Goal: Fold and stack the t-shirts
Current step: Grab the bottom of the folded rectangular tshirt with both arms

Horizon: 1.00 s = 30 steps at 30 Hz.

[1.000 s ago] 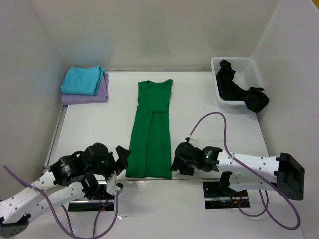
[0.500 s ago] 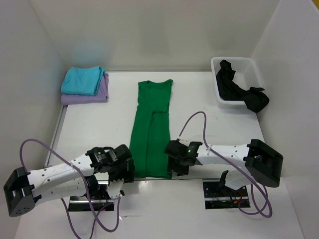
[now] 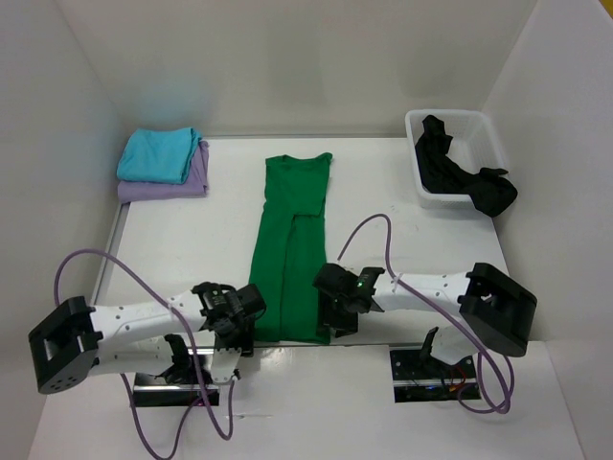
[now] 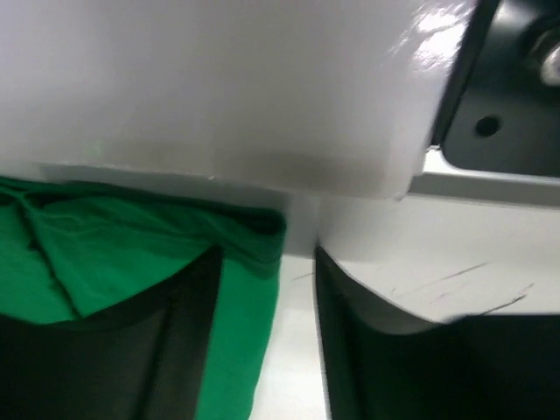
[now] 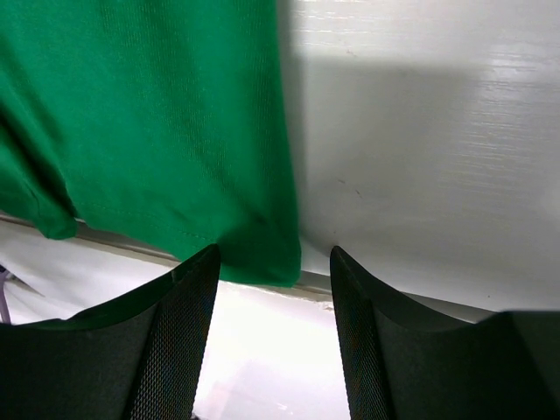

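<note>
The bright green t-shirt [image 3: 292, 249] lies folded into a long strip down the middle of the table, collar at the far end. My left gripper [image 3: 247, 321] is open at its near left corner, the green hem [image 4: 232, 289] between the jaws. My right gripper [image 3: 332, 316] is open at the near right corner, the hem corner [image 5: 262, 254] between its fingers [image 5: 175, 341]. The turquoise shirt [image 3: 158, 153] lies folded on the lavender shirt [image 3: 163, 184] at the far left. The black shirt [image 3: 460, 172] hangs out of the white bin [image 3: 484, 129].
The table's near edge [image 3: 374, 343] runs just below both grippers. White walls close in the left, back and right sides. The bin stands at the far right corner. Purple cables [image 3: 369, 235] loop above both arms.
Both grippers have moved down to the green shirt's near corners. The left arm has swung down and right, the right wrist a little left. The shirts have not moved.
</note>
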### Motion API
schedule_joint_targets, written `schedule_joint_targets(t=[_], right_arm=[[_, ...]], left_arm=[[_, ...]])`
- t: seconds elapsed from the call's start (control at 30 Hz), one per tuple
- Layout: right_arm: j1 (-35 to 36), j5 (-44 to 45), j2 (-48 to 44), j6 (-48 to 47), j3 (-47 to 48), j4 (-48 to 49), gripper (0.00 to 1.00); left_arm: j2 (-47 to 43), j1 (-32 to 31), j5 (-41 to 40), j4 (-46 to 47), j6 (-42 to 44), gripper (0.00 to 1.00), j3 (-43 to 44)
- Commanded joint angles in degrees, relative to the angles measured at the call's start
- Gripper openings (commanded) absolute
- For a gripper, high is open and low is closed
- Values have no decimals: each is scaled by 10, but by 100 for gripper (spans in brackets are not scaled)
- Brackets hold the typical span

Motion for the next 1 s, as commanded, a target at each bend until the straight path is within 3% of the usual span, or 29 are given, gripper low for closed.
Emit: schedule_joint_targets(t=[0.0,0.07,0.17,0.27,0.33,0.37,0.5,0.53,0.67,0.83,0.97], right_arm=[[-6,14,31,-18,2,20,59],[-6,14,36,-23,2,20,59],[-6,14,36,-23,-3,20,59],[-6,8,36,-18,-10,20,59],[-6,3,31,-18,-16,25,59],[-6,-3,31,-18,-16,25,59],[-6,-15,61,-23,-11,36,33],[-6,-20,66,-30,-11,36,22],[-6,-37,67,-35,-11,37,0],[-12,-20,15,-50,33,-28,0],[-63,-6,-3,-95,92,-70,0]], left_arm=[[59,-3,8,-5,31,58,33],[80,-3,8,-5,31,62,50],[104,-3,20,-5,31,60,57],[109,-3,25,-5,31,47,64],[109,-3,25,-5,26,32,64],[109,-3,25,-5,26,19,64],[109,-3,31,0,8,3,64],[109,-3,31,10,0,0,64],[109,-3,47,47,-86,0,70],[104,26,74,81,-229,0,114],[90,101,93,113,-308,0,154]])
